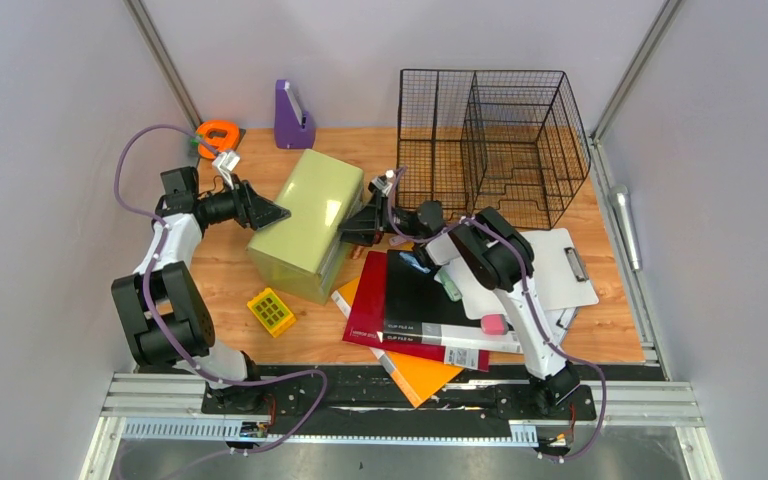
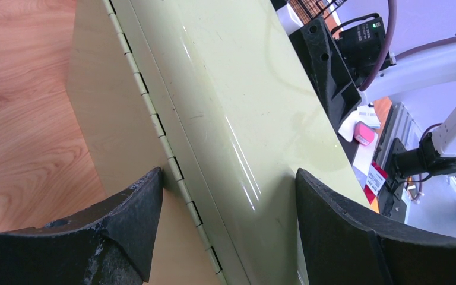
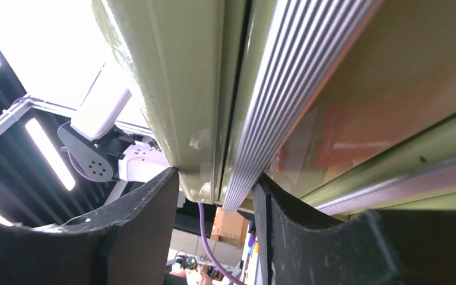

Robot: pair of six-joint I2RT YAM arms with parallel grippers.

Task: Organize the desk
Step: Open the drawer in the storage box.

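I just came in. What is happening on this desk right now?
Both arms are working on the pale green box on the left part of the desk. The left hand straddles its hinged edge, but I cannot tell whether it is squeezing. The right hand is closing on the rim at the opposite side. Beside the box, folders lie in a loose pile, and the wire basket stands behind.

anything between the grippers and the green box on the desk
Nothing visible. The left gripper already has the hinged edge of the green box between its fingers, and the right gripper is closing on the box's rim at the opposite side. The folders lie beside the box on the desk, not between.
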